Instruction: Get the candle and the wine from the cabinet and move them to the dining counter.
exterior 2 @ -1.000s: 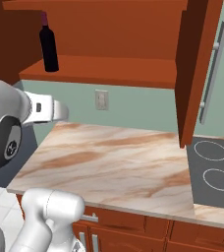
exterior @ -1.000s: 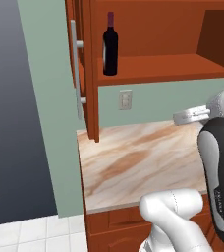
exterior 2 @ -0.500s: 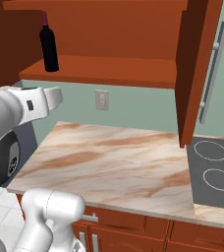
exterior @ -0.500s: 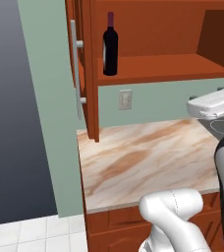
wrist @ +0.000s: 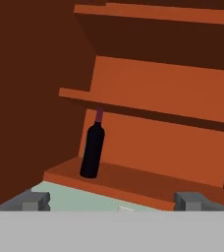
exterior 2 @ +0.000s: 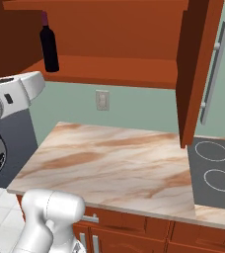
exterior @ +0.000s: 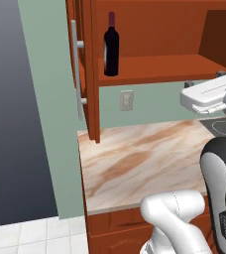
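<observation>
The wine (wrist: 93, 150) stood upright on the bottom board of the open cabinet (exterior: 154, 69), near its left end. The gripper (wrist: 111, 201) was wide open, holding nothing, well apart from the bottle.

I count one wine (exterior: 111, 47) bottle in one cabinet (exterior: 149, 30), two open doors (exterior 2: 196, 74) with one silver handle (exterior: 76, 69) each, one wall outlet (exterior 2: 102, 100), one marble surface (exterior 2: 109, 165), two stove rings (exterior 2: 210, 165)
</observation>
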Controlling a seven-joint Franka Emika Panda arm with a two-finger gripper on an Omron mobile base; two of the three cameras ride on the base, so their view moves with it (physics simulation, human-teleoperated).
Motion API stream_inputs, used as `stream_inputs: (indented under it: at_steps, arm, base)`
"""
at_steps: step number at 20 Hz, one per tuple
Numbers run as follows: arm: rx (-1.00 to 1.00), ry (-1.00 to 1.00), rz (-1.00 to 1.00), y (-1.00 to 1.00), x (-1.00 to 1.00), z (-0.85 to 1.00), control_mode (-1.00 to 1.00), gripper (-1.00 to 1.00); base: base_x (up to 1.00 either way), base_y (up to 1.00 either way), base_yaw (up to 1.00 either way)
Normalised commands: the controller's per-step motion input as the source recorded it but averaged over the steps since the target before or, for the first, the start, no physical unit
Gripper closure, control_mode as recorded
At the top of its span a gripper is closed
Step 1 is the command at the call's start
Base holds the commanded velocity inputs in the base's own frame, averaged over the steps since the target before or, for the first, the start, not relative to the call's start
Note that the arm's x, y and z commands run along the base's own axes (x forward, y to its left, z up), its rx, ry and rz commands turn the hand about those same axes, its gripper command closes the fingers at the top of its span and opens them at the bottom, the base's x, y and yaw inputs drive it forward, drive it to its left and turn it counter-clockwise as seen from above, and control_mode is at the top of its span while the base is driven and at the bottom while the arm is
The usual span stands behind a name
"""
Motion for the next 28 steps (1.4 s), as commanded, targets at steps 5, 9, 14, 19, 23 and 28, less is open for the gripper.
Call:
stream_inputs:
  at_steps: [5,9,14,19,23,28]
  arm:
    - [0.0,0.08,0.0,0.07,0.18,0.03,-1.0,-1.0]
    - [0.01,0.09,0.0,0.0,0.27,0.0,-1.0,-1.0]
    - [0.01,0.11,0.0,0.0,0.25,0.0,-1.0,-1.0]
    - [0.0,0.04,0.0,0.01,0.21,-0.01,-1.0,-1.0]
    - [0.01,0.0,0.0,0.03,0.24,0.0,-1.0,-1.0]
    - [0.07,-0.07,0.0,0.07,0.01,0.15,-1.0,-1.0]
  base:
    - [0.0,0.0,0.0]
    - [0.0,0.0,0.0]
    - [0.0,0.0,0.0]
    - [0.0,0.0,0.0]
    - [0.0,0.0,0.0]
    - [0.0,0.0,0.0]
